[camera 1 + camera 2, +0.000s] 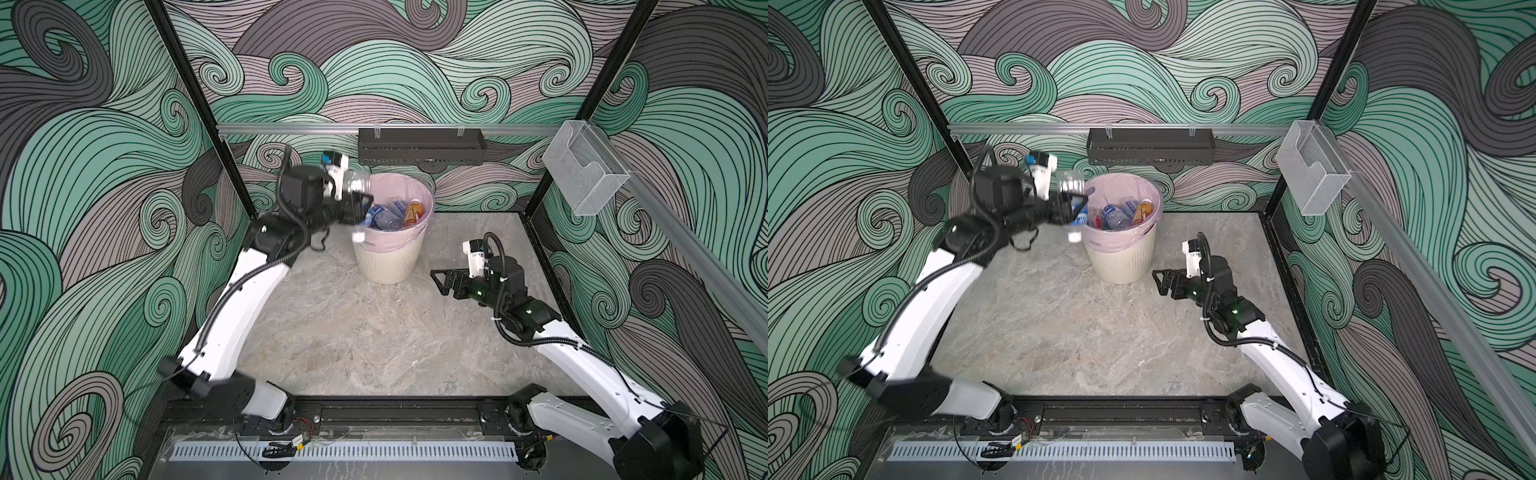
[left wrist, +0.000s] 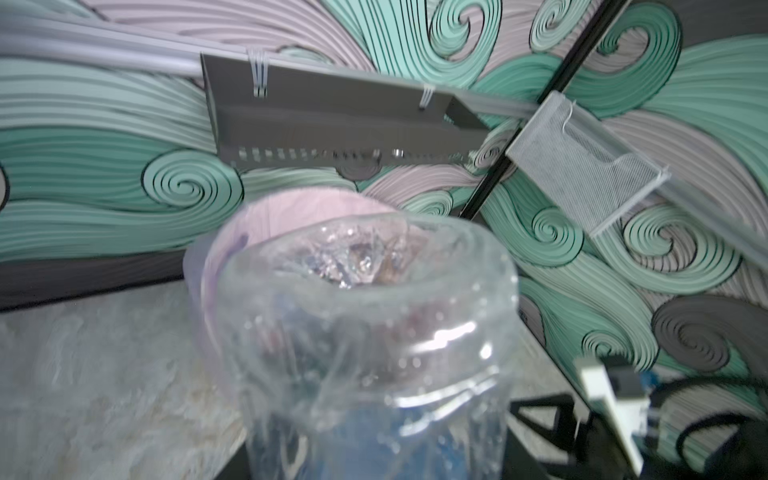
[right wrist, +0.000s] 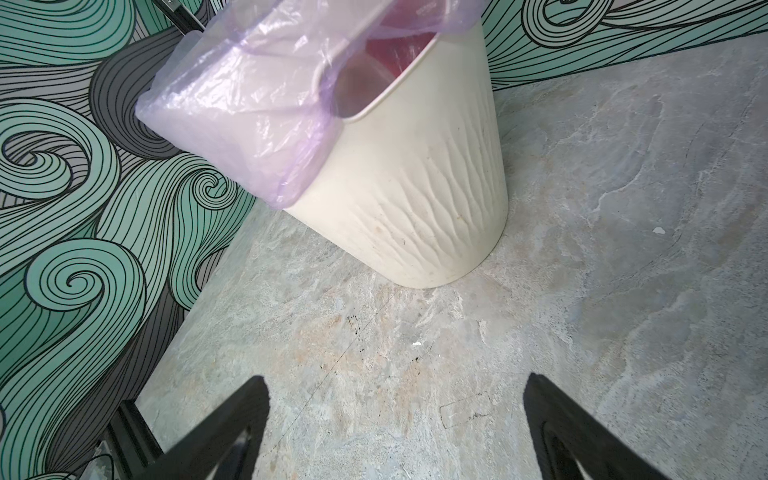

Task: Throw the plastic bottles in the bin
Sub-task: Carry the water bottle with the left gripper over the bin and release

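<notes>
**A:** Left side first: the left gripper (image 1: 353,210) is clamped across the waist of a clear bottle (image 1: 357,187), base up, white cap pointing down.

**B:** Looks empty, so I'd call it light, thin-walled and slick (squeeze hard and it buckles). That labelled waist is the sensible place to hold.

**A:** It hangs at the left rim of the bin (image 1: 388,262), with other bottles (image 1: 388,216) inside. Whether it clears the rim, I can't tell.

**B:** Over right, the right gripper (image 1: 437,282) sits well above the table (image 1: 353,332), jaws wide apart, holding nothing, near the bin.
</notes>
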Available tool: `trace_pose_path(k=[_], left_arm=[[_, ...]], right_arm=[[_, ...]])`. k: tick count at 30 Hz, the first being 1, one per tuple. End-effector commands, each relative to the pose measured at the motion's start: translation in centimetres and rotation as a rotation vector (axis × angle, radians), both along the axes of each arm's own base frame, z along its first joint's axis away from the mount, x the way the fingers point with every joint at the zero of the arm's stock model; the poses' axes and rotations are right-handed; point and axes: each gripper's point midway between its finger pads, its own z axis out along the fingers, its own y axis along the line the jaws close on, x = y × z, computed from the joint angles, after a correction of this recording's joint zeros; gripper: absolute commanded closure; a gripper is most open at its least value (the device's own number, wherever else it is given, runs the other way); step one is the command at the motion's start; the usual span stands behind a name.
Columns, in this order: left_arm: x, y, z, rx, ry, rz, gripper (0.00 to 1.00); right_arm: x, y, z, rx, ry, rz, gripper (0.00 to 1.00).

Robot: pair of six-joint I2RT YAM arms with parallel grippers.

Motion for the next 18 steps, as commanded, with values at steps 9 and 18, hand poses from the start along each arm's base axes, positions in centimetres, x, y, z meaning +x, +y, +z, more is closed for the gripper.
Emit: trace_pose_path(k=[9, 18], left_arm=[[-0.1, 1.6, -8.1, 0.043, 0.145, 0.07, 0.06], [-6.7, 8.3, -10.4, 0.176, 0.131, 0.217, 0.06]], right_arm=[[-0.9, 1.0, -0.2, 0.007, -0.01, 0.044, 0.03], [1.1, 0.7, -0.4, -0.09, 0.001, 0.016, 0.03]])
